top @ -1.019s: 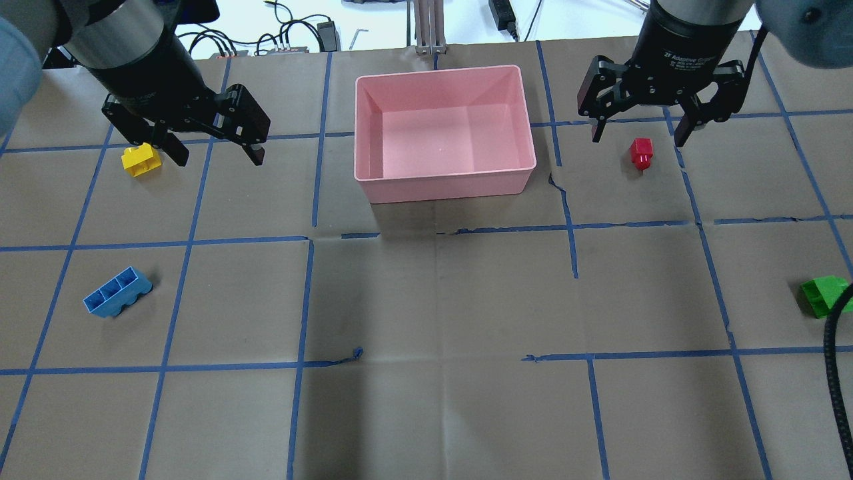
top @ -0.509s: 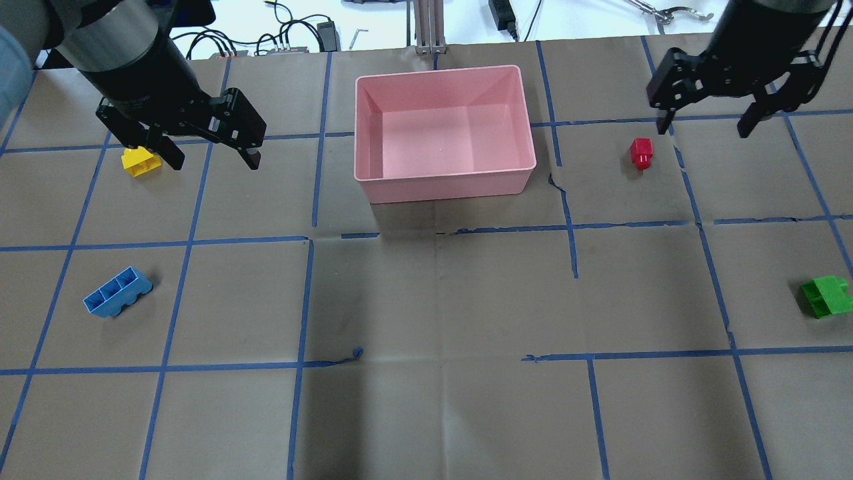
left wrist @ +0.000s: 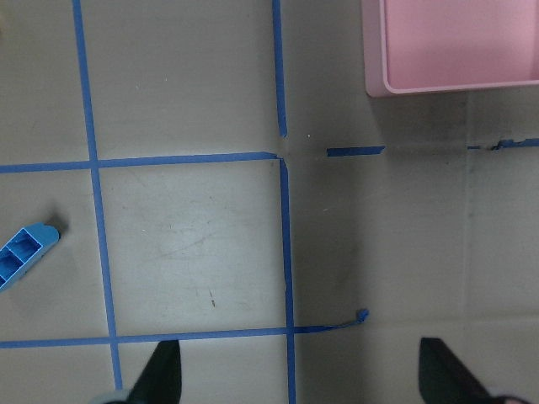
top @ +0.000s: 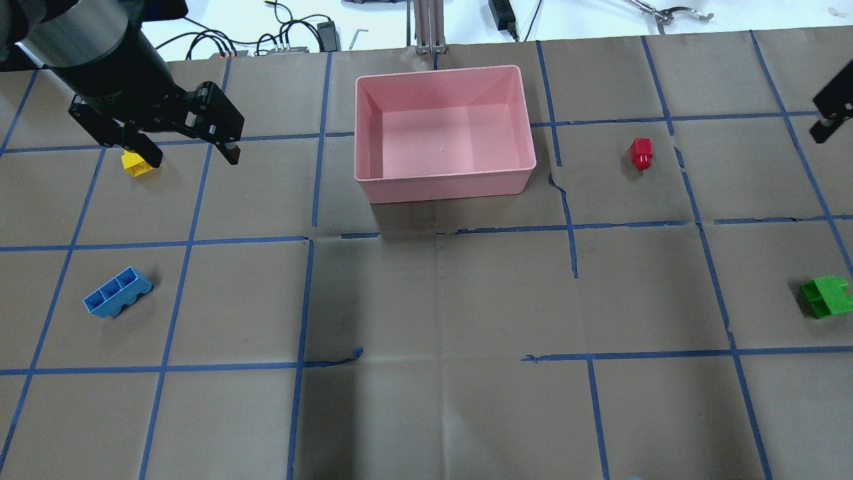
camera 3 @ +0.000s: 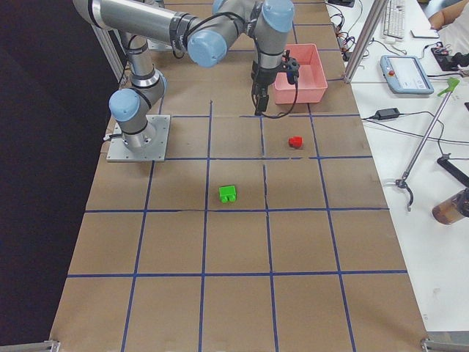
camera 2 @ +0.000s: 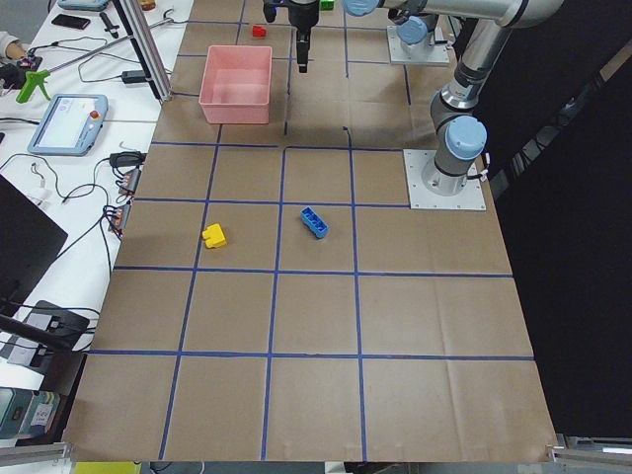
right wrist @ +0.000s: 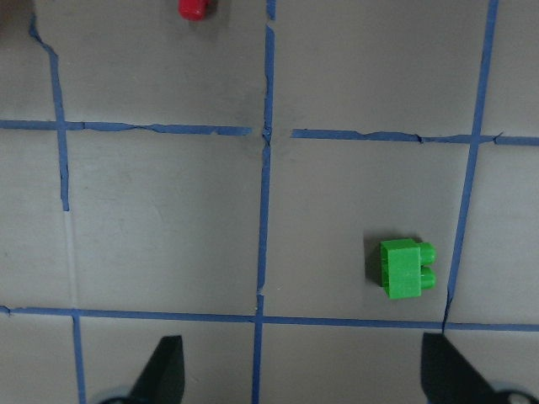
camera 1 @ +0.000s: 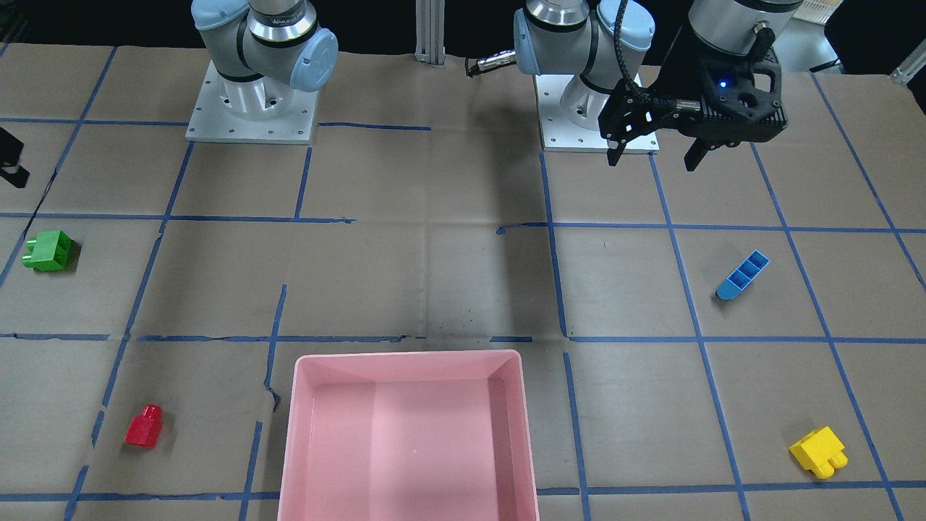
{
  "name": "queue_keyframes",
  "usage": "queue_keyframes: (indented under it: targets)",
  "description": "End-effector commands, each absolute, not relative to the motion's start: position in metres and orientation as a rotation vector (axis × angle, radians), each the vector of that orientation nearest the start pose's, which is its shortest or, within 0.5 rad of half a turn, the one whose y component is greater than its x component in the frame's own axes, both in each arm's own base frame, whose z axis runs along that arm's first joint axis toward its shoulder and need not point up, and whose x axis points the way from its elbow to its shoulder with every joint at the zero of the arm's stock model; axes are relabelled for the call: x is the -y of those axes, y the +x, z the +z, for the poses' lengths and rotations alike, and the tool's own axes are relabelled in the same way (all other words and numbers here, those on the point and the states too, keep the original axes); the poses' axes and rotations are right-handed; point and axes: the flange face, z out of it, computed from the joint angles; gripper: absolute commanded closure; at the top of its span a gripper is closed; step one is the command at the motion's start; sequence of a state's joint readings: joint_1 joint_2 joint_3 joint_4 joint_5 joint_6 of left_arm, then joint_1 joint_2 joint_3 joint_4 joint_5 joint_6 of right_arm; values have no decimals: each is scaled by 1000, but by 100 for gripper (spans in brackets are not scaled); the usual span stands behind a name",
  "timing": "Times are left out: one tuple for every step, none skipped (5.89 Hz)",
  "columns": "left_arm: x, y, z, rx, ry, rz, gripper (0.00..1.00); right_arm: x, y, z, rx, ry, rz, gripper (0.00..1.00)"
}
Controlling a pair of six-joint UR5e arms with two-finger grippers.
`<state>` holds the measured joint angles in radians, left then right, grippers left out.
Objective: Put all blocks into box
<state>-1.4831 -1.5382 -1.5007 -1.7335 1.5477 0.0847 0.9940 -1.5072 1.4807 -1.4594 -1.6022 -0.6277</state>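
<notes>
Tabletop (top: 440, 300) paper carries the pink box (top: 445, 180) at far centre, long axis running left-right. Left end effector (top: 192, 159) and right end effector (right wrist: 305, 379) hang spread wide. Outside the box: blue brick (top: 117, 292), hollow side up, lying diagonally; green brick (top: 825, 297), studs pointing right; yellow brick (camera 1: 817, 450); red brick (top: 642, 153), stud toward the robot.
</notes>
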Motion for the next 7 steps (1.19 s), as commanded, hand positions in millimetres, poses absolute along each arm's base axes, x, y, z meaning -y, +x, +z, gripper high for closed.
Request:
queue_keyframes:
  targets:
    - [466, -46, 500, -3169, -189, 427, 1, 450, -271, 463, -3088, -165, 134, 0]
    - [466, -32, 493, -3162, -242, 465, 1, 428, -304, 445, -3094, -178, 127, 0]
    - [462, -7, 469, -3150, -317, 549, 1, 408, -323, 422, -3103, -149, 147, 0]
    - [459, 26, 428, -3040, -321, 681, 1, 407, -325, 398, -3135, -147, 135, 0]
    - [468, 50, 392, -3075, -190, 604, 8, 401, -317, 364, -3121, -126, 151, 0]
    - [466, 68, 366, -3093, -121, 646, 9, 394, -305, 327, -3143, -94, 124, 0]
    - [460, 94, 358, -3143, 82, 638, 15, 389, -291, 293, -3178, -95, 70, 0]
